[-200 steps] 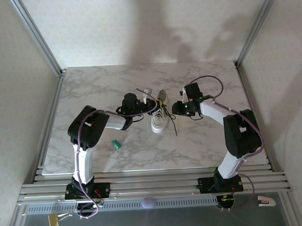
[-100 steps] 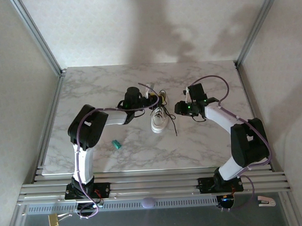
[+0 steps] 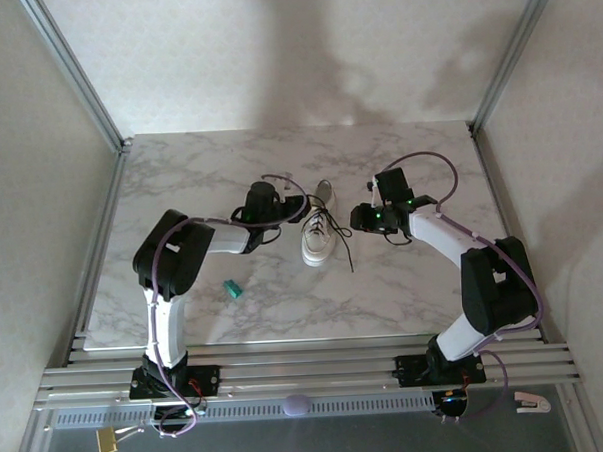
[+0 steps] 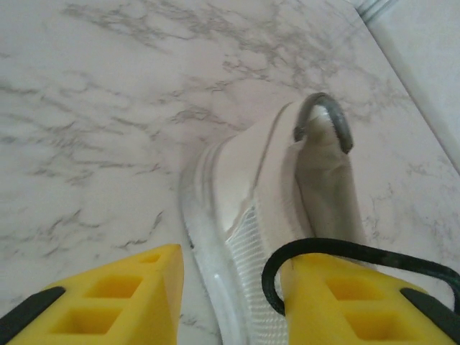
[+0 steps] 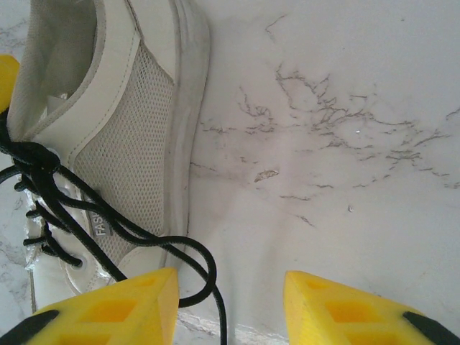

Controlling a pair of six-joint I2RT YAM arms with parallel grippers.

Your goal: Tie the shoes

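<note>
The white sneaker (image 3: 317,237) lies in the middle of the marble table, heel toward the back, with its black laces (image 3: 339,234) loose. My left gripper (image 3: 293,214) is at the shoe's left side. In the left wrist view that gripper (image 4: 230,262) is open, its yellow fingers astride the shoe's heel-side edge (image 4: 266,187), with a black lace (image 4: 338,248) looped over the right finger. My right gripper (image 3: 358,219) is just right of the shoe. Seen from the right wrist it (image 5: 230,284) is open over bare table, with a lace loop (image 5: 205,266) beside its left finger and the shoe (image 5: 122,108) to the left.
A small teal object (image 3: 231,288) lies on the table to the front left of the shoe. Metal posts and plain walls close in the table's left, right and back sides. The marble table (image 3: 404,282) stretches on to the front right.
My left gripper's jaws have widened, and it drew left a little. The right gripper shifted slightly right.
</note>
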